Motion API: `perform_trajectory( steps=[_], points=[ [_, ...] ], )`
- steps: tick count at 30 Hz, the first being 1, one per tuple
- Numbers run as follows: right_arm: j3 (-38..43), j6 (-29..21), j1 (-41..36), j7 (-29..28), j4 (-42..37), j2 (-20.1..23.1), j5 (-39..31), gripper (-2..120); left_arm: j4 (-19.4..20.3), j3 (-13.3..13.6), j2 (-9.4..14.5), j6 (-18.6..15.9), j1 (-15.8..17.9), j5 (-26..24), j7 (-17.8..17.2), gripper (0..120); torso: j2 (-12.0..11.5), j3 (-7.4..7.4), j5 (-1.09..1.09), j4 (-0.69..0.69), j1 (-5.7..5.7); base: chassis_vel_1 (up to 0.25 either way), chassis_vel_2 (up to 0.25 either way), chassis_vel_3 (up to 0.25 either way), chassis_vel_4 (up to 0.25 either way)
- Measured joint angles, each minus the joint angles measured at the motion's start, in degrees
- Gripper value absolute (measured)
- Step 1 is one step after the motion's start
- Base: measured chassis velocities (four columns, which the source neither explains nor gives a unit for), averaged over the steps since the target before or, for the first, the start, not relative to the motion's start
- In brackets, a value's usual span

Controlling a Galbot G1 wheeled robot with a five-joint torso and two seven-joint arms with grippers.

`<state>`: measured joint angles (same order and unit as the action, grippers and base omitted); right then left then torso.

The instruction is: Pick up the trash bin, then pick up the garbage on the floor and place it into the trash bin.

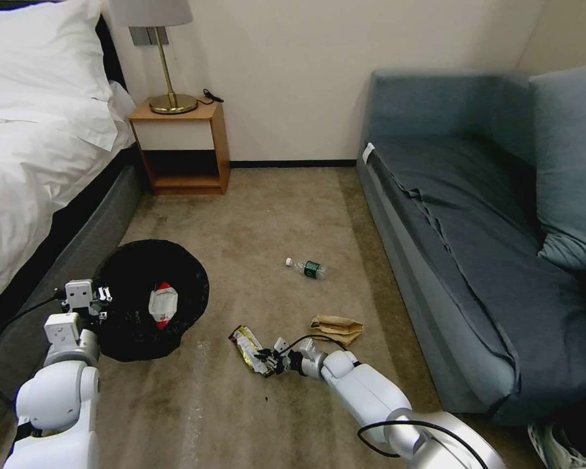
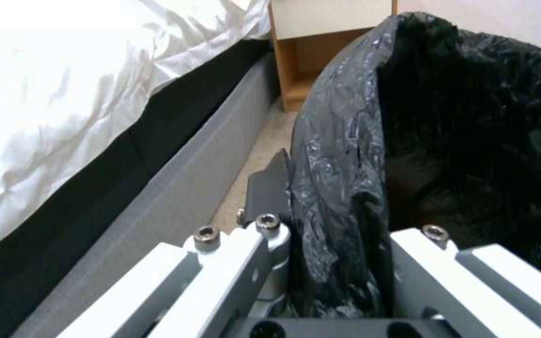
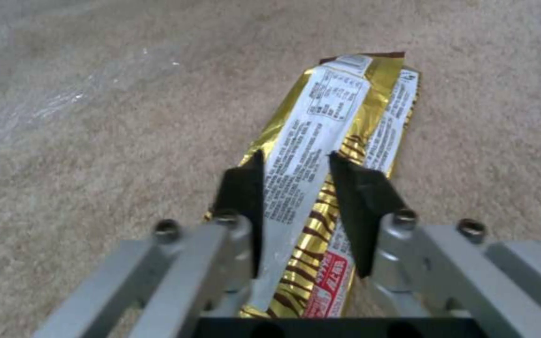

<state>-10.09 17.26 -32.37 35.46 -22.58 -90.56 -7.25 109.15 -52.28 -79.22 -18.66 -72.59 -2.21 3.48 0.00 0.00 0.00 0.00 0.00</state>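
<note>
Left gripper (image 1: 101,301) clamped on the rim of the trash bin (image 1: 151,296), one black finger (image 2: 269,185) outside the crinkly black bag and the other hidden inside it, bag plastic bunched between the jaws. Bin held just beside that gripper, on the side away from the bed (image 1: 39,137), its mouth tipped toward the head camera. Inside the bin, a short way in from the gripper: a red-and-white snack packet (image 1: 163,305). Beyond the bin from the left wrist, a wooden nightstand (image 1: 182,146) against the wall.

Right gripper (image 1: 267,359) low over the carpet (image 1: 241,215), jaws apart and straddling the gold-brown bar wrapper (image 3: 320,155). Black fingers (image 3: 245,188) set on either side of the wrapper's white printed panel, each close to it, not seen pressing it. Wrapper lying flat on the carpet, running lengthwise straight out from between the fingers, its far end well past the fingertips.

Just behind the right gripper, beside its wrist: the crumpled brown paper bag (image 1: 337,327), on the carpet. Farther out from that gripper, toward the wall: the small clear bottle (image 1: 307,268) with a green label, lying on its side. Blue sofa (image 1: 488,247) on the outer side of the right arm.
</note>
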Motion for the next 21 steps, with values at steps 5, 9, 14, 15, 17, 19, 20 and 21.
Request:
perform_trajectory(
  steps=[5, 9, 14, 15, 17, 19, 20, 21],
  points=[
    [-0.08, -0.01, 0.09, -0.08, 0.59, -0.49, 0.27, 45, -0.13, 0.02, 0.09, 0.00, 0.10, 0.01, 0.00, 5, 0.00, 0.00, 0.00, 0.00, 0.00, 0.000, 0.000, 0.000, 0.000],
    [-0.08, 0.02, 0.09, -0.23, 1.07, -0.89, 0.70, 61, -0.15, -0.08, 0.10, 0.00, 0.10, 0.01, 0.04, 5, 0.00, 0.00, 0.00, 0.00, 0.00, 0.000, 0.000, 0.000, 0.000],
    [0.23, 0.31, -0.02, -0.80, 1.73, -1.48, 1.43, 80, -0.15, -0.16, 0.12, 0.00, -0.14, -0.04, 0.12, 5, 0.00, 0.00, 0.00, 0.00, 0.00, 0.000, 0.000, 0.000, 0.000],
    [0.45, 0.46, -0.09, -1.05, 2.02, -1.58, 1.74, 86, -0.13, -0.19, 0.15, 0.00, -0.21, -0.09, 0.13, 5, 0.00, 0.00, 0.00, 0.01, 0.00, 0.000, 0.000, 0.000, 0.000],
    [0.65, 0.60, -0.16, -1.23, 2.32, -1.60, 2.02, 90, -0.11, -0.20, 0.18, 0.00, -0.27, -0.12, 0.16, 5, 0.00, 0.00, 0.00, 0.00, 0.00, 0.000, 0.000, 0.000, 0.000],
    [0.99, 0.74, -0.21, -1.45, 2.75, -1.61, 2.50, 97, -0.06, -0.21, 0.21, 0.01, -0.41, -0.19, 0.22, 5, 0.00, 0.00, 0.00, 0.00, 0.00, 0.000, 0.000, 0.000, 0.000],
    [1.32, 0.84, -0.22, -1.68, 3.18, -1.61, 2.85, 99, 0.03, -0.24, 0.27, 0.02, -0.52, -0.24, 0.25, 5, 0.00, 0.00, 0.00, 0.00, 0.00, 0.000, 0.000, 0.000, 0.000],
    [1.32, 0.84, -0.22, -1.68, 3.18, -1.61, 2.85, 99, 0.03, -0.24, 0.27, 0.02, -0.52, -0.24, 0.25, 5, 0.00, 0.00, 0.00, 0.00, 0.00, 0.000, 0.000, 0.000, 0.000]
  ],
)
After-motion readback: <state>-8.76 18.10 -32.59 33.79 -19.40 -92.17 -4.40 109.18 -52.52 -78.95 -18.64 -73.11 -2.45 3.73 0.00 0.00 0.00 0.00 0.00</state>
